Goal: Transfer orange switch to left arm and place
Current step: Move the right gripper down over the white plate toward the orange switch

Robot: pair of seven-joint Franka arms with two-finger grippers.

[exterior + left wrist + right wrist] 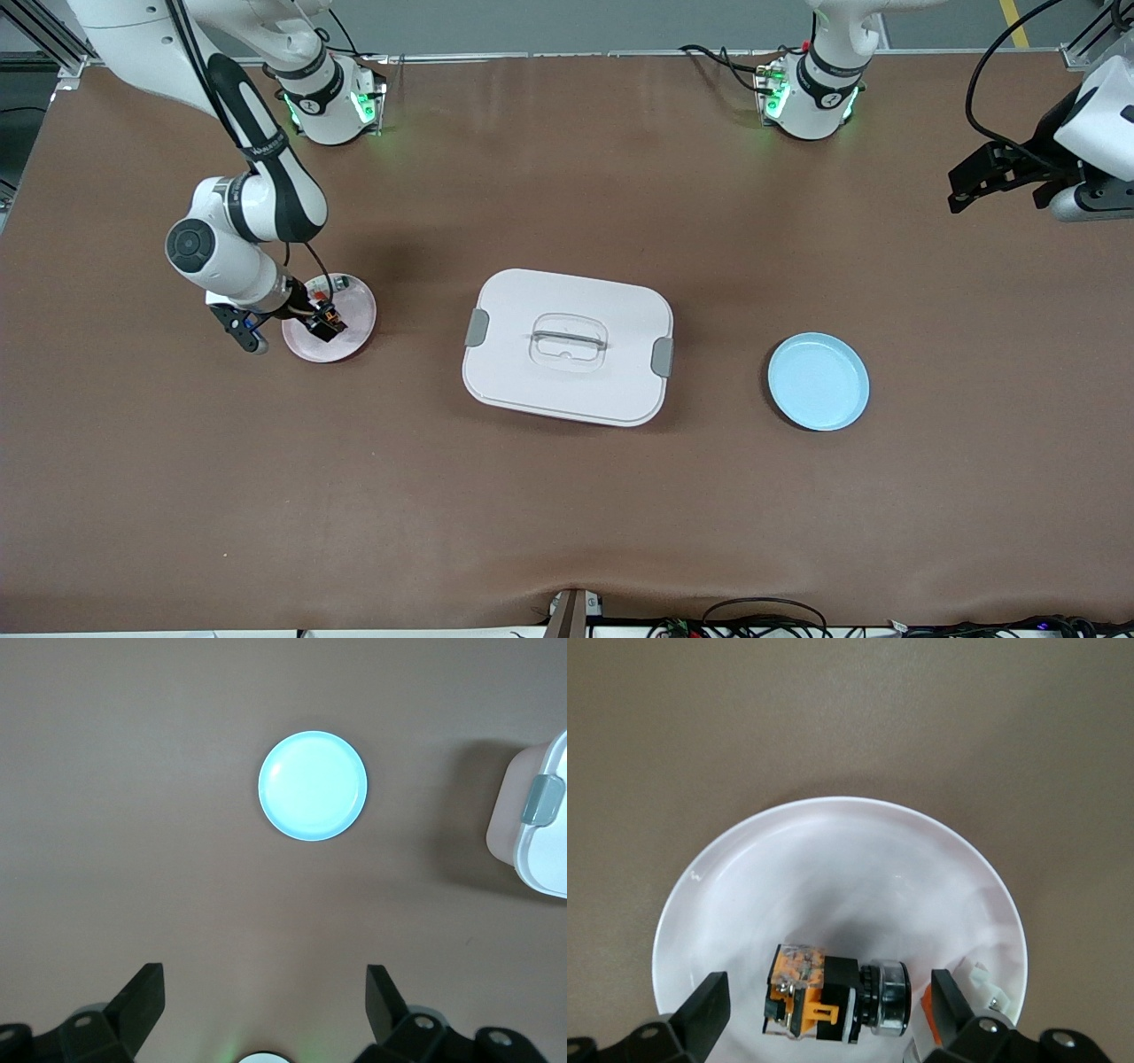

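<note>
The right gripper hangs low over the pink plate at the right arm's end of the table, its fingers spread wide and holding nothing. The switch lies on its side in that plate, an orange-and-black body with a silver collar, framed between the fingers in the right wrist view; a second small part sits just beside it near the rim. The step in hand looks like the pick-up. To do it well, the right gripper should come straight down with the switch centred between the fingers, so that they close across the boxy orange body rather than the round collar, which would likely roll or slip. It should also keep clear of the neighbouring part and of the plate's rim, and grip high enough to leave the collar end free for the other arm to take. The left gripper waits high at the left arm's end of the table, fingers likewise apart and empty, looking down on the blue plate. The box stands in the middle of the table between the two plates, so any handover should happen well above its lid or around it.
</note>
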